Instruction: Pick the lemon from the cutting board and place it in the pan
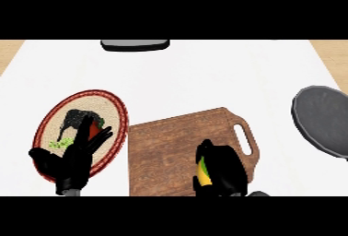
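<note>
Fingers: right hand (223, 168) curled round lemon (203, 174); left hand (71, 161) straight, spread.
Lemon: lower middle of frame, over board (176, 147), mostly hidden by the hand.
Board: centre, handle toward upper right.
Pan (325, 120): right edge, well apart from lemon.
Left hand: lower left, over plate (112, 108).
Plate: left, dark and green bits on it.
Grey object (135, 44): top centre.
</note>
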Controlling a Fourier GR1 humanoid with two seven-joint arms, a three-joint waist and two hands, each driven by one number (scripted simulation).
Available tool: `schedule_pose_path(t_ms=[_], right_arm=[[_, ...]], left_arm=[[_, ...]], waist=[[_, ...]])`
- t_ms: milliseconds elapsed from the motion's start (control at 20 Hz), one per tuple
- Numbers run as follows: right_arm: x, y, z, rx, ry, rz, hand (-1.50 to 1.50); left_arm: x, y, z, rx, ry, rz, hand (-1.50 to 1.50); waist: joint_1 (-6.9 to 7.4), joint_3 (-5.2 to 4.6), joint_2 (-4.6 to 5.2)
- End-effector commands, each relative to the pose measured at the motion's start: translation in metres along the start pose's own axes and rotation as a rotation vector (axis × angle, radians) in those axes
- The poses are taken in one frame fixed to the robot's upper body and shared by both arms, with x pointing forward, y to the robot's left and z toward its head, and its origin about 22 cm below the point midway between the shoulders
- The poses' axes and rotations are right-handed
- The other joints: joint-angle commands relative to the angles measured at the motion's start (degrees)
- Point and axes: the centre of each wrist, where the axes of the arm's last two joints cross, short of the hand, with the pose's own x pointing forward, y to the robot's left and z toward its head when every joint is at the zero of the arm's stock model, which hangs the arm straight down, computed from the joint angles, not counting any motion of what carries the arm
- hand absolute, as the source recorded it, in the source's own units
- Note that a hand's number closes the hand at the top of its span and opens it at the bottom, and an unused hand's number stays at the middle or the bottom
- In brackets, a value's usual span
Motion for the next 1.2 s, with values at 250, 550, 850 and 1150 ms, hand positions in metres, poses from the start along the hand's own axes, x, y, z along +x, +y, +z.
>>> schedule_pose_path(t_ms=[250,550,850,1150], right_arm=[[-0.015,-0.034,0.090,-0.414,-0.062,0.044,1.50],[-0.020,-0.087,0.135,-0.651,0.033,-0.057,1.50],[-0.044,-0.119,0.153,-0.684,0.120,-0.093,1.50],[-0.067,-0.128,0.124,-0.719,0.143,-0.219,1.50]], left_arm=[[-0.019,0.013,0.005,0.077,0.113,-0.021,0.00],[-0.013,0.018,0.002,0.068,0.088,-0.024,0.00],[0.008,0.020,-0.008,0.057,0.083,-0.043,0.00],[-0.010,0.019,-0.002,0.035,0.077,-0.032,0.00]], waist=[[-1.39,-0.51,0.49],[-0.11,-0.52,0.98],[1.15,-0.42,1.40],[2.02,-0.41,1.65]])
